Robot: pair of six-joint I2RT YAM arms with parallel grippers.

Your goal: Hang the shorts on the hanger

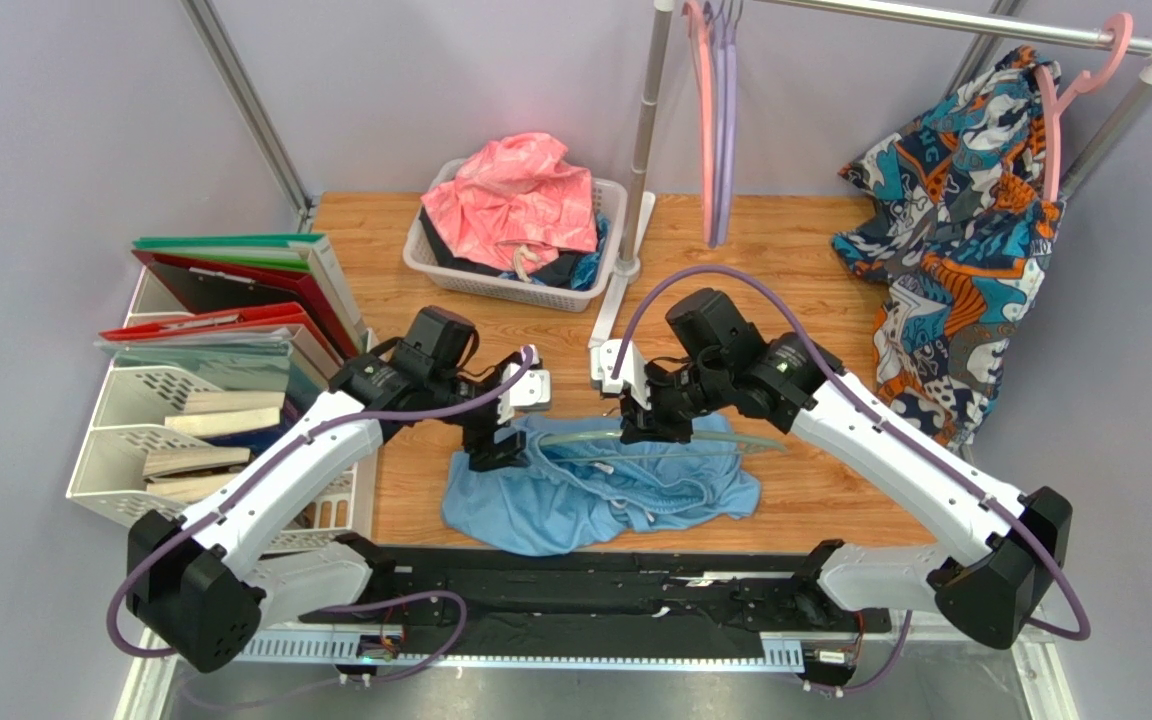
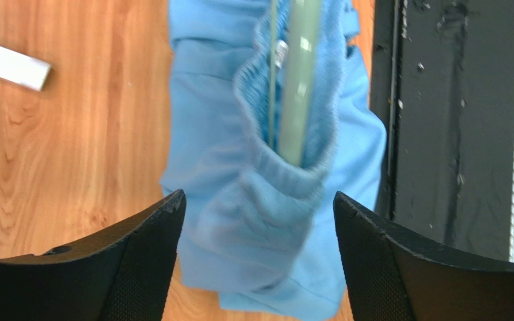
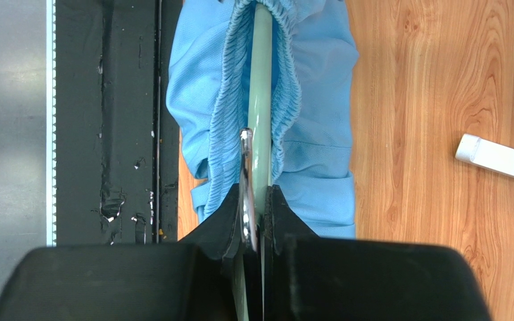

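The light blue shorts point(image 1: 597, 488) lie crumpled on the wooden table near its front edge. The mint-green hanger point(image 1: 687, 438) runs inside the elastic waistband point(image 3: 229, 100); its bar also shows in the left wrist view point(image 2: 300, 80). My right gripper point(image 3: 256, 200) is shut on the hanger bar point(image 3: 261, 100) and its metal hook base, near the middle of the shorts' waistband. My left gripper point(image 2: 260, 207) is open, its jaws wide apart on either side of the shorts' bunched end point(image 2: 253, 221), above the shorts' left end point(image 1: 495, 447).
A white basket point(image 1: 444, 263) with a pink cloth point(image 1: 515, 195) stands at the back. Pink and lilac hangers point(image 1: 714, 120) and a teal-orange patterned garment point(image 1: 958, 240) hang on the rack. File trays with folders point(image 1: 222, 375) stand left. A black mat point(image 1: 597, 578) lines the front edge.
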